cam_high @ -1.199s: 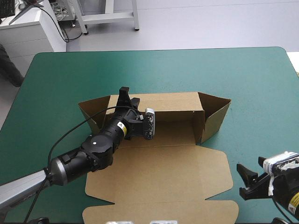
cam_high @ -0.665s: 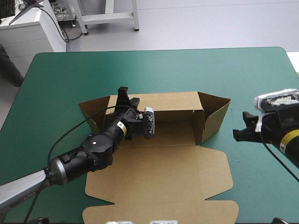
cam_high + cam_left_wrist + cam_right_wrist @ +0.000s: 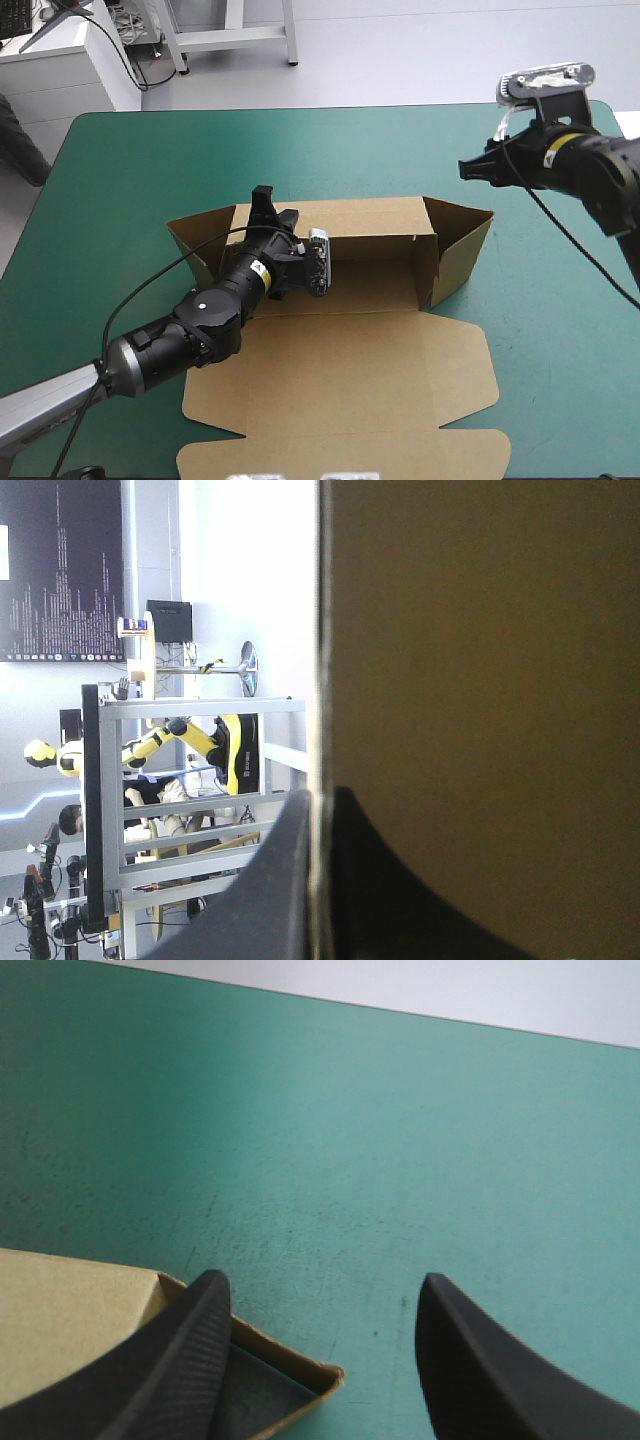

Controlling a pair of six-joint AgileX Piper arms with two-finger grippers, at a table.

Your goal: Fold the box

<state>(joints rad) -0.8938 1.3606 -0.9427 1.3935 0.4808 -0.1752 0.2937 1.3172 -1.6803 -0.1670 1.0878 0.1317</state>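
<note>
Box [image 3: 480, 630] wall between left fingers [image 3: 400, 900]

matt brown cardboard box [image 3: 340, 370], ribbed black hand [image 3: 320, 1360]

The right hand [image 3: 468, 168] has travelled from the table's [image 3: 150, 160] near edge to beyond the box [image 3: 350, 370].

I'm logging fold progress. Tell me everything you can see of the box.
The box is brown cut board, half formed: far wall and both end flaps raised, lid flat toward the near edge. The left pincer is shut on the far wall; the open right pincer hovers clear beyond the right flap.
</note>
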